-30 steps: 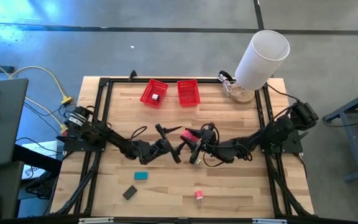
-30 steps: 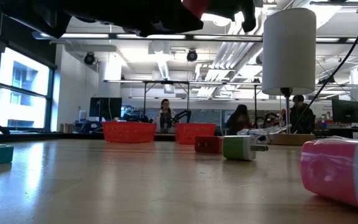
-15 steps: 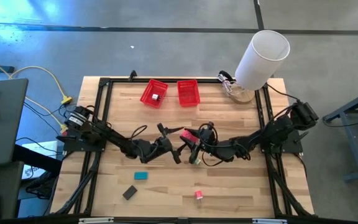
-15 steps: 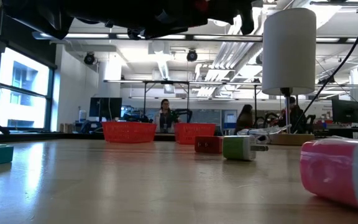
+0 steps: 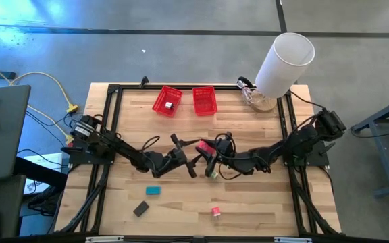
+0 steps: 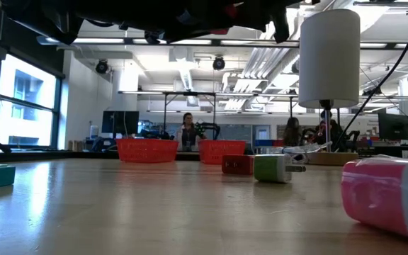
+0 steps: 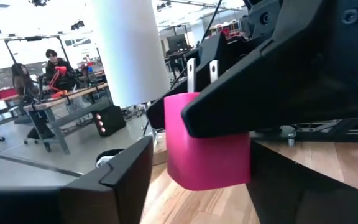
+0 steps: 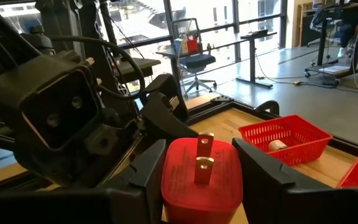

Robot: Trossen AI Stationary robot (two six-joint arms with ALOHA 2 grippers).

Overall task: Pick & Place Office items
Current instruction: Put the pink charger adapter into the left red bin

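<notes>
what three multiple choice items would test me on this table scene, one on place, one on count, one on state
1. Where does the teal block lie?
A. in a basket
B. on the bare table, nearer the left arm's side
C. under the white cylinder

2. How many red baskets stand at the far edge?
A. one
B. two
C. four

3. What is the right gripper doing?
A. hanging empty
B. resting in a basket
C. holding a red plug block, prongs outward

Answers:
1 B: the high view shows it on open wood, in front of the left gripper.
2 B: two sit side by side, the second beside the first.
3 C: the right wrist view shows the block clamped between its fingers.
</notes>
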